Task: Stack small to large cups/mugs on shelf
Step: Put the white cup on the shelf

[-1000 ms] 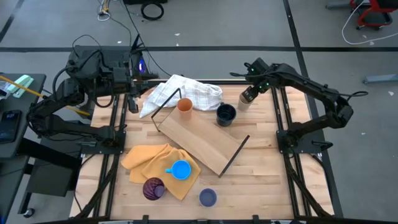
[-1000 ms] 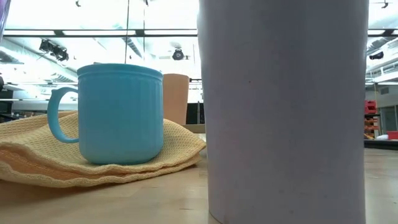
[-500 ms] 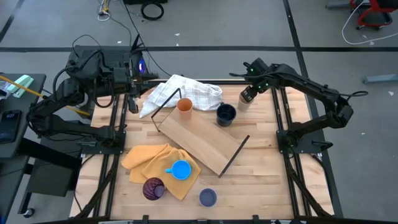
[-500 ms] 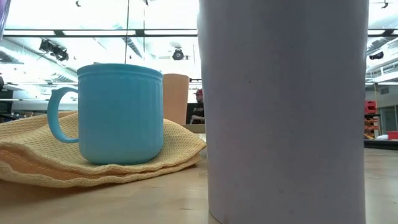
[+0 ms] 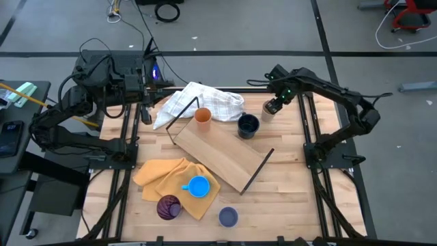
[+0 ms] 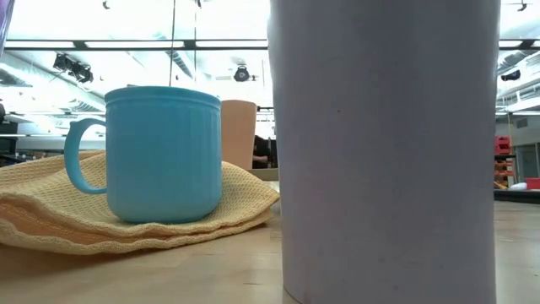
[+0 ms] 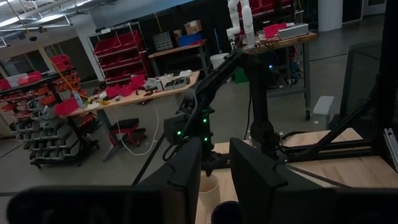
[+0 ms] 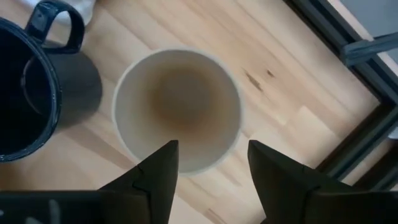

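My right gripper (image 5: pixel 274 104) is open and hovers over the upright tan cup (image 5: pixel 267 113). In the right wrist view one finger (image 8: pixel 160 169) stands over the cup's rim (image 8: pixel 177 109) and the other (image 8: pixel 273 171) outside it. The navy mug (image 5: pixel 248 126) stands next to the cup. The orange cup (image 5: pixel 203 115) stands at the far corner of the light-wood shelf (image 5: pixel 222 156). The blue mug (image 5: pixel 199 186) rests on the yellow cloth (image 5: pixel 164 176) and the purple cup beside it; the lavender cup (image 5: pixel 228 217) stands near the table's front edge. My left gripper (image 7: pixel 214 171) waits, open, at the far left.
A white checked cloth (image 5: pixel 198 101) lies bunched at the far edge behind the orange cup. Black frame rails (image 5: pixel 311 130) run along both sides of the table. In the low view the lavender cup (image 6: pixel 388 152) fills the right half and the blue mug (image 6: pixel 164 152) sits on the cloth.
The right arm's elbow has drawn in a little toward the table's far side, while its gripper has stayed over the tan cup. No cup has moved.
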